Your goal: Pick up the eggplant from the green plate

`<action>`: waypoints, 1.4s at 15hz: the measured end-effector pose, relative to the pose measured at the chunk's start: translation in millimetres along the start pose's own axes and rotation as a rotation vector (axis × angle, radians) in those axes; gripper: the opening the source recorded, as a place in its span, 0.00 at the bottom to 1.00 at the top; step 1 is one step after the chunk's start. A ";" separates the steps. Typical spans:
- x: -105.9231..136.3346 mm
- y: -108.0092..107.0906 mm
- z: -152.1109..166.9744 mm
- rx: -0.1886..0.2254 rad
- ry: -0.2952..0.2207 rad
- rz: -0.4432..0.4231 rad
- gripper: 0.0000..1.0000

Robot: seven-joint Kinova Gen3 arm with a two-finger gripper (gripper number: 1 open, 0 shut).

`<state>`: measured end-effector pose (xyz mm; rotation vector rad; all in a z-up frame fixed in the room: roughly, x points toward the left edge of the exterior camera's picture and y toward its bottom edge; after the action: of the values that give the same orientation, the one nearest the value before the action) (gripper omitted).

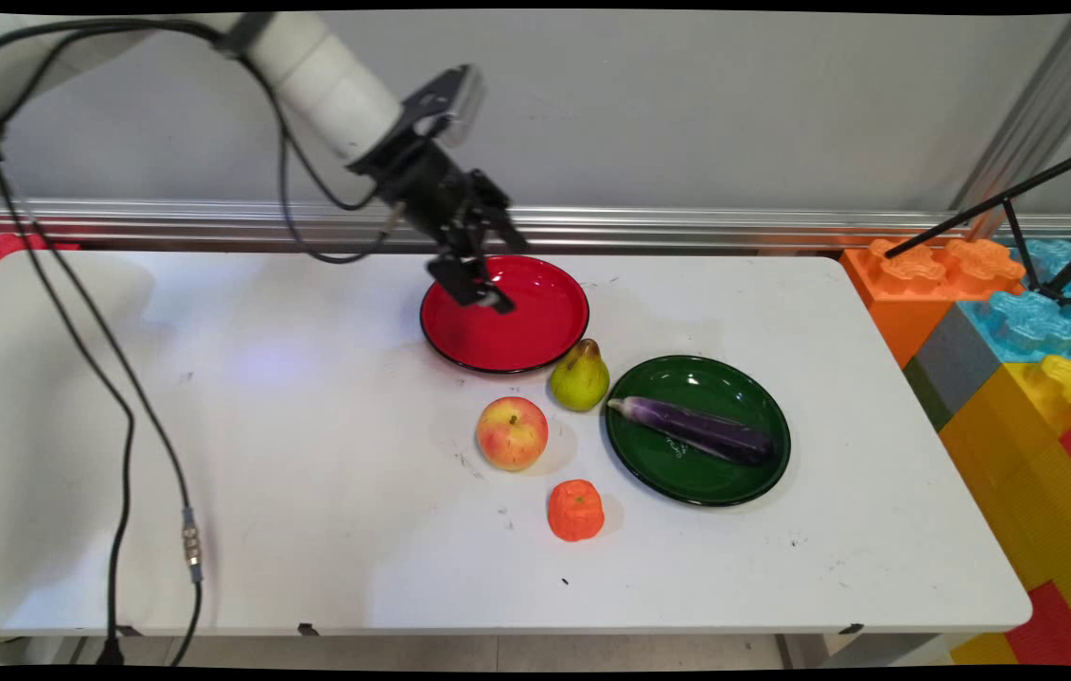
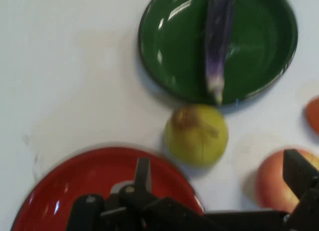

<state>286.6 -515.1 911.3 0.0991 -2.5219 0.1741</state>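
We see the tool [image 1: 483,284], fingers spread and empty, above the red plate [image 1: 535,326] at frame centre, with pear [image 1: 579,377], apple [image 1: 512,433] and eggplant-bearing green plate [image 1: 658,463] lower right.

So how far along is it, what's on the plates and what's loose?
Done: nothing yet; the eggplant lies in the green plate. In hand: nothing; the gripper hangs open above the red plate, which has nothing in it. Loose: the pear between the two plates, the apple and the orange fruit all sit on the table, off both plates.
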 end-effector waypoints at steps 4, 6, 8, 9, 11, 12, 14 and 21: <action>35.9 -2.7 38.5 -0.035 0.021 0.056 1.00; 45.7 -1.8 57.9 -0.055 0.023 0.074 1.00; 54.0 -0.6 80.4 -0.075 0.024 0.091 1.00; 56.9 -0.1 90.4 -0.083 0.024 0.097 1.00; 62.3 1.4 113.0 -0.101 0.026 0.105 1.00; 64.1 1.9 124.4 -0.109 0.026 0.107 1.00; 66.8 2.1 145.0 -0.114 0.027 0.108 1.00; 71.6 1.2 200.9 -0.120 0.041 0.094 1.00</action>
<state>114.0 -545.8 789.8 -0.0700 -2.4913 0.0618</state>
